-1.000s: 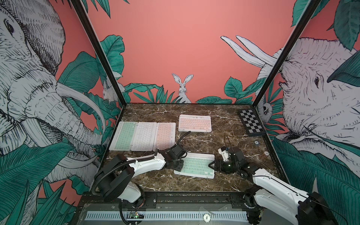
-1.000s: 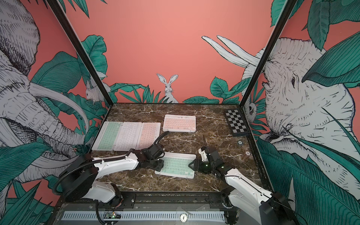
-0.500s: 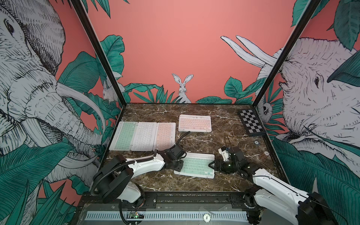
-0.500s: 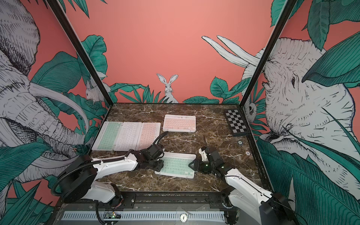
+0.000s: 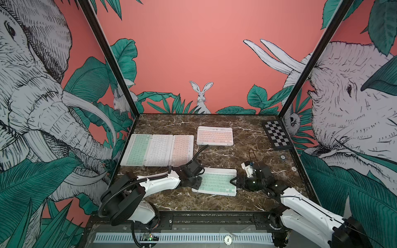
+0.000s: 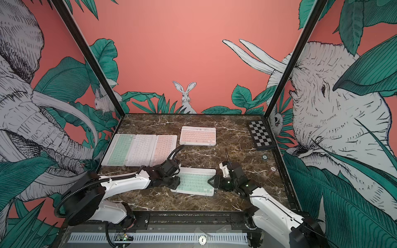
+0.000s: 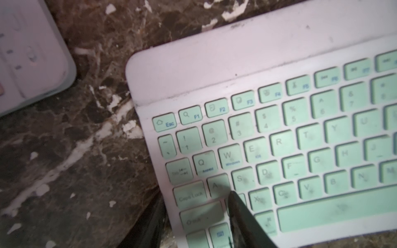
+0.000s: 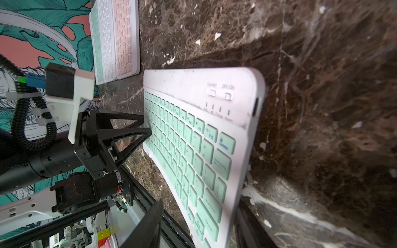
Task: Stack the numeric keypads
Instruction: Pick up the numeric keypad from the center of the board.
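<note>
In both top views: no shift over the last second. Straddles the left end of the mint keypad [image 5: 217, 182] with the left tool [image 5: 198, 183]; straddles the right end with the right tool [image 5: 234, 183], spread. From the left wrist: straddles the left edge. From the right wrist: right end raised near the front of the table [image 8: 322, 107], unclamped this side. Suggests a pause during lifting.

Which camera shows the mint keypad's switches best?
Right wrist view: the switches on the mint keypad are close, labels visible. Both top views show them too small; the left wrist view frames the other end.
</note>
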`<move>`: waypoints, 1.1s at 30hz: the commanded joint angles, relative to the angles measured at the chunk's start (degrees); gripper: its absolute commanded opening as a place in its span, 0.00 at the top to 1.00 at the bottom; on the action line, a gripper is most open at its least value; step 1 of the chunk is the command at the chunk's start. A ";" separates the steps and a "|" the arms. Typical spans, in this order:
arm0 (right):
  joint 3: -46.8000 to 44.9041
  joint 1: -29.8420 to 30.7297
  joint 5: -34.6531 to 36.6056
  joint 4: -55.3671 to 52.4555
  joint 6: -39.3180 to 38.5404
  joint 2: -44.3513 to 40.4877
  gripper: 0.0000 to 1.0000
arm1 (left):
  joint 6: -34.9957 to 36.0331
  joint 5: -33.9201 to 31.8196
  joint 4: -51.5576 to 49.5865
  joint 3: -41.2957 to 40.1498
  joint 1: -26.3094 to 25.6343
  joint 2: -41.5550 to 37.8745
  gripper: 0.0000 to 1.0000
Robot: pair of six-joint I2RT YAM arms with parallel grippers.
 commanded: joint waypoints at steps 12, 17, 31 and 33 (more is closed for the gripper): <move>2.22 1.12 -9.28 7.56 -0.50 -2.01 0.48 | 2.78 10.56 -1.31 -1.42 -1.25 0.28 0.49; 2.80 1.12 -10.35 7.12 -1.46 -1.79 0.45 | 2.86 11.18 -2.12 -0.76 -1.21 -0.85 0.48; 4.35 1.12 -8.35 4.02 -3.62 -1.54 0.52 | 2.48 10.53 -3.97 -0.41 -1.25 -2.92 0.48; 4.33 1.12 -7.86 3.77 -3.96 -1.11 0.55 | 2.02 9.42 -3.88 -0.58 -1.25 -2.79 0.48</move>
